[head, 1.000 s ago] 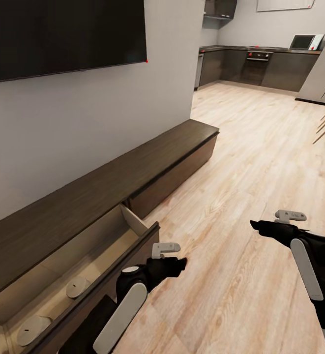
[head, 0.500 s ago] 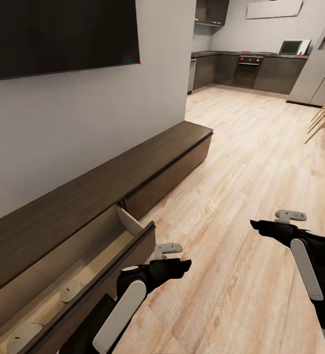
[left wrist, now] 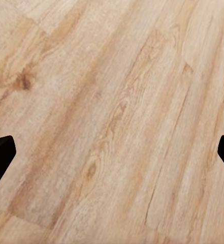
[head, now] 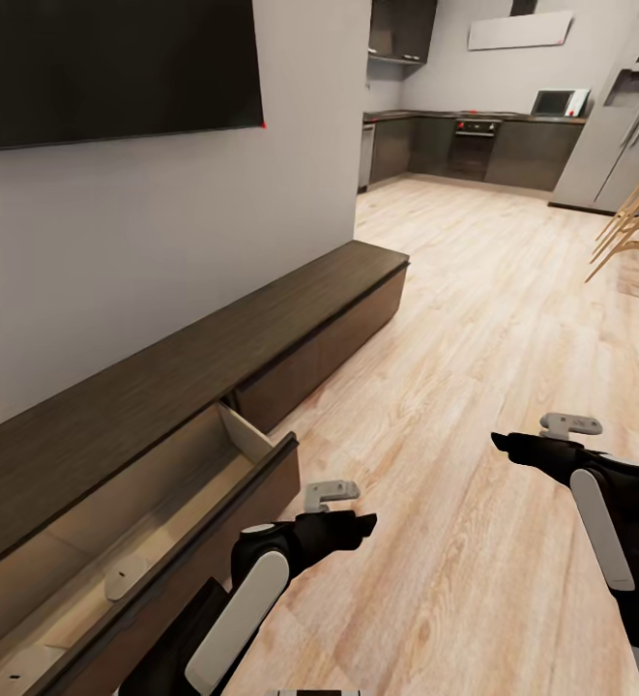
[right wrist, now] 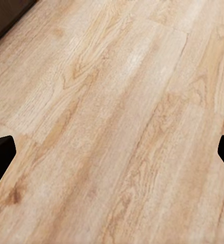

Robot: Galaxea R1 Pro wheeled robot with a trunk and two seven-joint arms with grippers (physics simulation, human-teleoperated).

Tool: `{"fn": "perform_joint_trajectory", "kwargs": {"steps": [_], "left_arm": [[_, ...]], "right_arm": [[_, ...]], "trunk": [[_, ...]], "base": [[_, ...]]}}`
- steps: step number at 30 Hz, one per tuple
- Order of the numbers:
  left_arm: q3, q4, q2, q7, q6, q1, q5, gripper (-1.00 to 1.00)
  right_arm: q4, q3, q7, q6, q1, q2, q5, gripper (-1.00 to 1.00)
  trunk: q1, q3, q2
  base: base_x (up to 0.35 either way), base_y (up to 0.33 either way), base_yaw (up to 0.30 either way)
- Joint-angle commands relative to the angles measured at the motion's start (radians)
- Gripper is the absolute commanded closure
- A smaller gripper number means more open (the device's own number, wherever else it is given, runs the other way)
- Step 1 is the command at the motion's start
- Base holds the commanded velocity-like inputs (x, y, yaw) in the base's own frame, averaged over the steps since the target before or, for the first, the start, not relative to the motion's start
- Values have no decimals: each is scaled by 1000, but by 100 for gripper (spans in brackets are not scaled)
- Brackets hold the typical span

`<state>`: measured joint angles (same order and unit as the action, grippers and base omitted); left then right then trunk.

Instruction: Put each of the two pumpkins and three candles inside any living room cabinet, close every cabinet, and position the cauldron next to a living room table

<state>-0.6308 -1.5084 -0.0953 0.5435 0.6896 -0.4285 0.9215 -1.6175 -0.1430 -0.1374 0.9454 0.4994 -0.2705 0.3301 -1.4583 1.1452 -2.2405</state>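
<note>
The long cabinet (head: 261, 333) runs along the wall, one drawer out; both grippers' fingers seemingly spread, empty.

Wood floor (head: 474, 367) is open ahead and between both tools. Cabinet (head: 261, 333) runs along the wall on the left; its open drawer (head: 164, 512) juts out toward the floor, front edge just beside the left tool (head: 358, 527). Chair legs (head: 628, 232) stand far right, well apart.
</note>
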Motion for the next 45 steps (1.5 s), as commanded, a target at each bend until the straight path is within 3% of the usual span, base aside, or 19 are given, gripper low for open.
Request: {"fn": "perform_joint_trajectory", "kwargs": {"steps": [1, 37, 45], "left_arm": [[-1, -1, 0, 10, 1, -1, 10, -100], [-5, 71, -2, -22, 1, -10, 3, -100], [-4, 85, -3, -22, 1, -11, 2, -100]], "right_arm": [[-1, 0, -10, 3, 1, 0, 10, -100], [-1, 2, -16, 1, -1, 2, 10, -100], [-1, 2, -16, 1, -1, 1, 10, -100]], "trunk": [[-4, 2, -8], [-142, 57, -259], [-145, 75, -261]], "base": [[0, 0, -74], [0, 0, -74], [0, 0, -74]]}}
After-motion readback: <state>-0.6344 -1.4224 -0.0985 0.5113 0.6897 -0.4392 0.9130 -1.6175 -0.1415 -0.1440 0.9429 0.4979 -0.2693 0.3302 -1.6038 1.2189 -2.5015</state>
